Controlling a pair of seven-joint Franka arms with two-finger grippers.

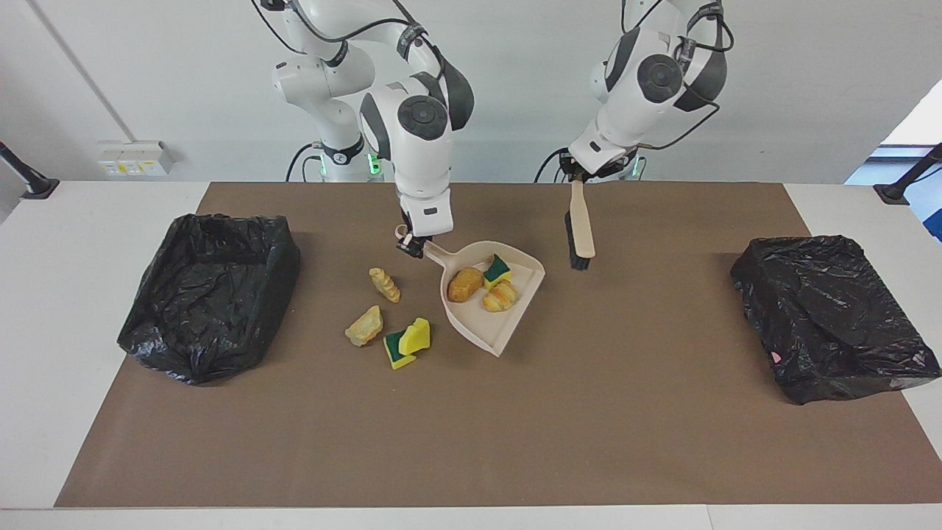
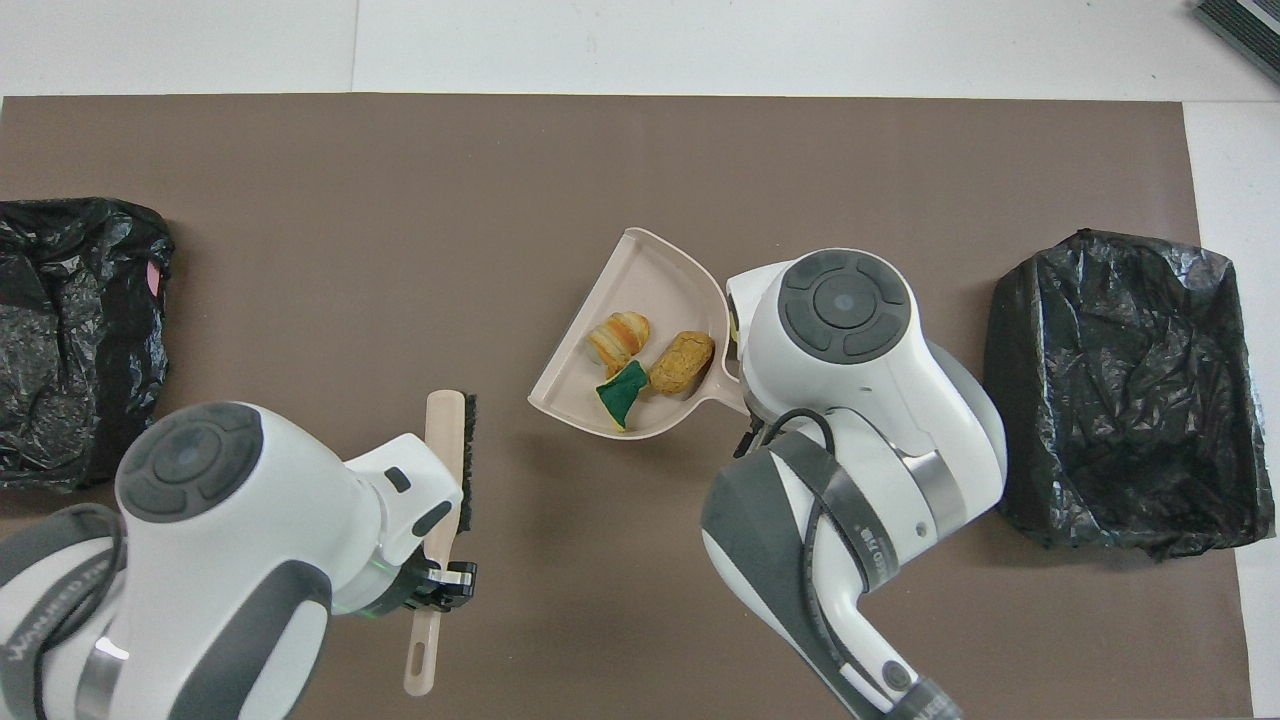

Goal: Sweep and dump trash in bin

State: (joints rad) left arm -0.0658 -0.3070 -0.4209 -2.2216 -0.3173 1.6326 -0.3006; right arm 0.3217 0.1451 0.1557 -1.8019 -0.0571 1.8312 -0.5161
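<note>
About half the job looks done. Three pieces of the trash (image 1: 486,283) sit in the dustpan (image 1: 491,333): a brown bread-like chunk (image 1: 464,284), a green-and-yellow sponge bit (image 1: 497,270) and an orange-striped bread-like chunk (image 1: 500,295). The right hand (image 1: 410,245) is closed on the dustpan's handle, holding the pan over the middle of the brown mat (image 1: 471,442), apparently lifted off it with the open lip tilted away from the robots.

Three pieces are not yet swept. They lie on the mat beside the pan, toward the right arm's end of the surface: a ridged tan piece (image 1: 385,284), a pale tan chunk (image 1: 365,326) and a yellow-and-green sponge bit (image 1: 407,341) (the overhead view hides all three under the right arm). The sponge bit is the closest of them to the pan's lip.

The left hand (image 1: 575,174) is closed partway along the brush (image 1: 581,230) handle and holds the brush in the air, bristles hanging down, over the mat toward the left arm's end.

Nothing has been dumped so far as can be seen. The black-lined bin (image 1: 210,291) at the right arm's end gapes open and shows no trash inside; the second black bag (image 1: 831,316), at the left arm's end, lies crumpled and well apart from the pan. Left to do, by my reading: empty the loaded pan into a bin, then sweep up the remaining three pieces and dump those too.
</note>
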